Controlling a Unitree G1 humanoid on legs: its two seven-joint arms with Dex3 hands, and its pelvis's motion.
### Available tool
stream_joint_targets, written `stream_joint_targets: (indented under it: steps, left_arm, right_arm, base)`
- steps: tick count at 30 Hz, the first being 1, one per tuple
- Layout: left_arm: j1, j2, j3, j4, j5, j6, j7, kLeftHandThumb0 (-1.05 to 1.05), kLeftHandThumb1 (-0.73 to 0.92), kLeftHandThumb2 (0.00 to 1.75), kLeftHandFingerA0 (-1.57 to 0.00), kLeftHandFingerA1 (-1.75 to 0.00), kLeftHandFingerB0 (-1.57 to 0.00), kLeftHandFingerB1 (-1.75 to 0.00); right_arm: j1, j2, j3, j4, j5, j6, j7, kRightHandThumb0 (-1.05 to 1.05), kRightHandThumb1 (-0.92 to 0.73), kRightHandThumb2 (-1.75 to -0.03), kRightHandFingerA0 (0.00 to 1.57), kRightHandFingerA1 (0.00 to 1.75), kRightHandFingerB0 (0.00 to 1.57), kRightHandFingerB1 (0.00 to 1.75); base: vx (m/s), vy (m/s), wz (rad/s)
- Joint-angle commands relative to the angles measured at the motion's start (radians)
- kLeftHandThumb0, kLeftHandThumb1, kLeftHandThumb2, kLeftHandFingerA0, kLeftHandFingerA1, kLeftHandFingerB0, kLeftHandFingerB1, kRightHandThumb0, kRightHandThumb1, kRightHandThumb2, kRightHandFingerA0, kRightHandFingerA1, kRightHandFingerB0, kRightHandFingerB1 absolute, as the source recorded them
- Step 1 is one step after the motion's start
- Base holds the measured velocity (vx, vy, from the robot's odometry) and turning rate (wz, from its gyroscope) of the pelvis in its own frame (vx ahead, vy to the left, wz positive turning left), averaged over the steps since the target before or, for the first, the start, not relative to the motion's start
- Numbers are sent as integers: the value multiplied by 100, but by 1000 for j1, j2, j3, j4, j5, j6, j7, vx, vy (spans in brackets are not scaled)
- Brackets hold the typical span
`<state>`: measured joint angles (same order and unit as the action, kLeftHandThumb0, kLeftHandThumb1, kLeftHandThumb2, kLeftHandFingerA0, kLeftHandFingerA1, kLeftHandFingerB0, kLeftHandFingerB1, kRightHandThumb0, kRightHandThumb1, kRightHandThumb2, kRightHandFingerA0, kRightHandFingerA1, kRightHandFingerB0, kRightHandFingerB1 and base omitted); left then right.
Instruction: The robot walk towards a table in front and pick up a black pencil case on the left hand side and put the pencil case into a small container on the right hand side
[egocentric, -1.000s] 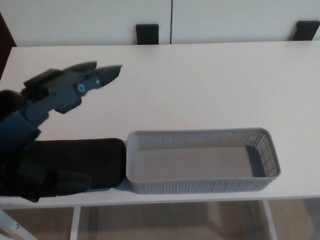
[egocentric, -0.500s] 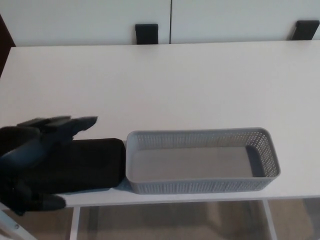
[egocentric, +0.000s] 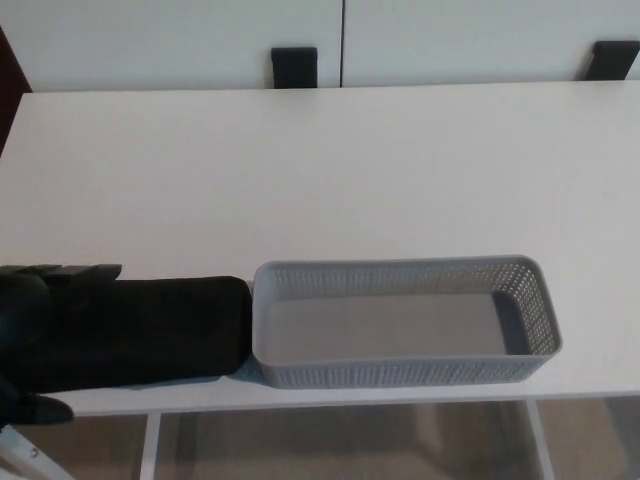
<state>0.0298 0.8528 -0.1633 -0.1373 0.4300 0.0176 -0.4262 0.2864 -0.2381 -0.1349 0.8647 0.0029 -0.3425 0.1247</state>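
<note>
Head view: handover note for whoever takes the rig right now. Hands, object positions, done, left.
Left hand: at the left end of the black pencil case, low at the table's near edge; black on black, but it is open and has not closed on the case.
Right hand: not in view.
Pencil case: lying flat on the white table, its right end right up against the left wall of the grey mesh container.
Container: empty, near the front edge.
Done: robot is at the table, left hand is at the case.
Left: close the grasp, lift, move right, drop the case into the container.
</note>
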Motion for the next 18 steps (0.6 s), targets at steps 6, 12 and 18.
stream_joint_targets:
  steps: [6,12,18]
  left_arm:
    - [-6,-45,27,9,81,-24,82,-62,37,77,0,-8,0,-11]
    - [-20,-66,25,-4,107,-30,92,-61,36,77,0,-10,0,-14]
    - [-34,-88,18,-15,116,-36,91,-60,34,78,0,-15,0,-18]
  right_arm:
    - [17,-16,-2,-18,-7,-14,-9,-27,-67,-59,63,50,48,41]
    - [-2,-16,-3,-1,-9,-22,-16,-27,-66,-59,66,52,50,42]
    - [-17,-19,-6,12,-5,-26,-15,-27,-66,-59,66,51,50,41]
  base:
    - [0,0,0]
    - [0,0,0]
    - [0,0,0]
